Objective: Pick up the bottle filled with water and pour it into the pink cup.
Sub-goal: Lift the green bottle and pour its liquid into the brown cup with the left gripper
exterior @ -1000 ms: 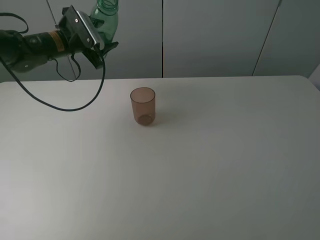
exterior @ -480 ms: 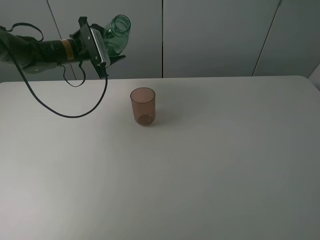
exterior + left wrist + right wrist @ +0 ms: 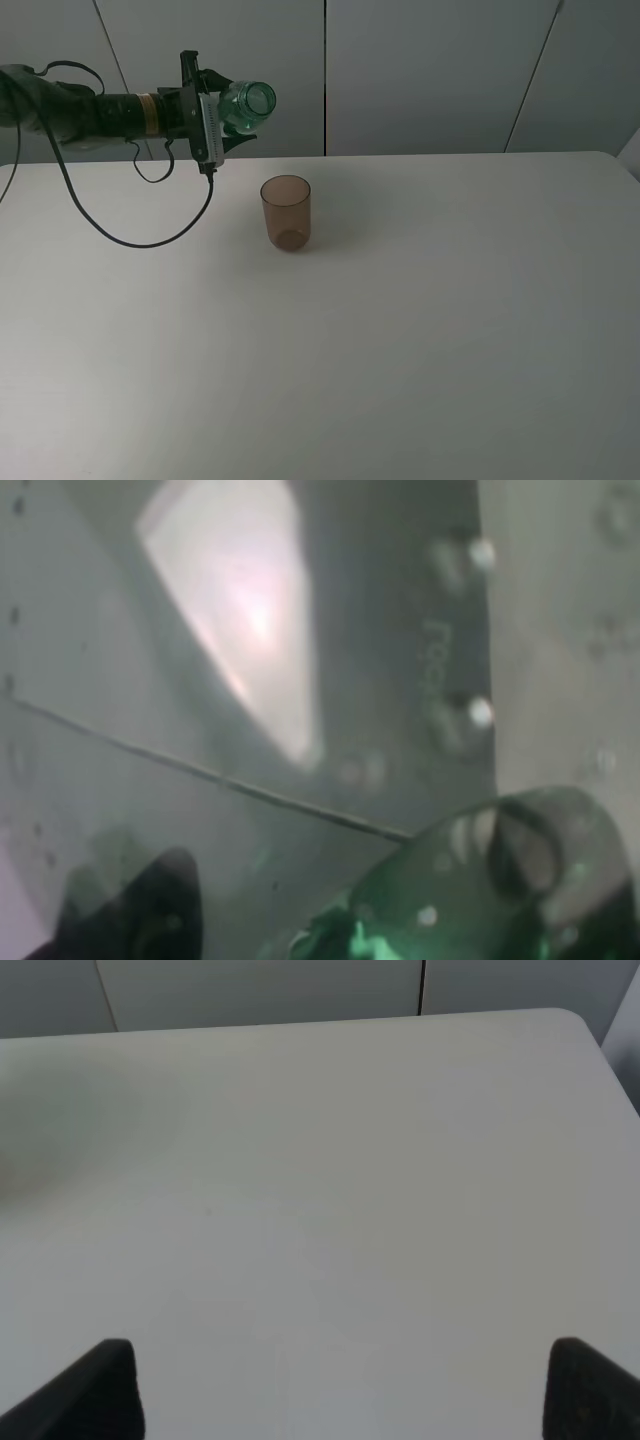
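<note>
Exterior high view: the left gripper (image 3: pixel 208 118) is clamped on the green bottle (image 3: pixel 246 105). It holds the bottle in the air nearly on its side, up and to the left of the pink cup (image 3: pixel 286 212).
Cup: stands upright on the white table (image 3: pixel 420 340), apart from bottle and gripper.
Right gripper (image 3: pixel 345 1395): jaws spread wide over bare table, holding nothing.
Bottle handling: rigid green-tinted glass by its look, probably fairly heavy and breakable; smooth sides may slip, and any water inside would shift its weight as it tips.
Where to hold: on the body below the neck, as now, leaving the uncapped mouth free.
Cup handling: small and handleless, likely light enough to topple if knocked.
Hidden: the bottle's lower body is covered by the gripper in the exterior high view.
Hard to make out: the water level, and whether anything is leaving the mouth.
Left wrist view: blurred and hazy; only the green bottle (image 3: pixel 480 880) and a dark fingertip (image 3: pixel 150 900) read clearly.
Alignment: the mouth looks short of the cup's rim, though depth is uncertain.
</note>
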Motion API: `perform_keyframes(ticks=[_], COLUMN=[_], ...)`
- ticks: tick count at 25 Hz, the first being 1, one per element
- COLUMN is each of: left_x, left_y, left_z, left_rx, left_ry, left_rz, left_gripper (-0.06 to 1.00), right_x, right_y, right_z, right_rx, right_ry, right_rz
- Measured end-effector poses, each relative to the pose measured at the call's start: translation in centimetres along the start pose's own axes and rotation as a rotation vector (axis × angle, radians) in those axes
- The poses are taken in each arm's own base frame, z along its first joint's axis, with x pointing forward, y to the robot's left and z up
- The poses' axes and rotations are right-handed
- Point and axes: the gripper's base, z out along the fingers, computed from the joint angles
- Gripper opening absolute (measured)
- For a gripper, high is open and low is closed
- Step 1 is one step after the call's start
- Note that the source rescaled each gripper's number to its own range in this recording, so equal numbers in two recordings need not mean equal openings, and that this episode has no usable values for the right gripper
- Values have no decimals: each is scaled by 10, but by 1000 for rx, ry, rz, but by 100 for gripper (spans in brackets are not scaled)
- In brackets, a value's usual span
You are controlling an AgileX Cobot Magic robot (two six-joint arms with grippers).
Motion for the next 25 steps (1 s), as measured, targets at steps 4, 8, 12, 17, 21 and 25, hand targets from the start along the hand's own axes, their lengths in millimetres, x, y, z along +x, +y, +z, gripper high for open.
perform_keyframes(ticks=[4,8,12,17,21,25], left_x=[7,9,3,-2,-3,-2], left_y=[-2,-2,-2,-2,-6,-6], left_z=[8,14,20,24,26,26], left_rx=[-2,0,35,63,92,98], left_ry=[-17,-33,-53,-70,-59,-53], left_rz=[19,93,193,273,341,396], left_gripper=[1,1,1,1,1,1], right_x=[0,0,0,0,0,0], right_y=[0,0,0,0,0,0], right_z=[0,0,0,0,0,0], right_rx=[0,0,0,0,0,0], right_ry=[0,0,0,0,0,0], right_rz=[0,0,0,0,0,0])
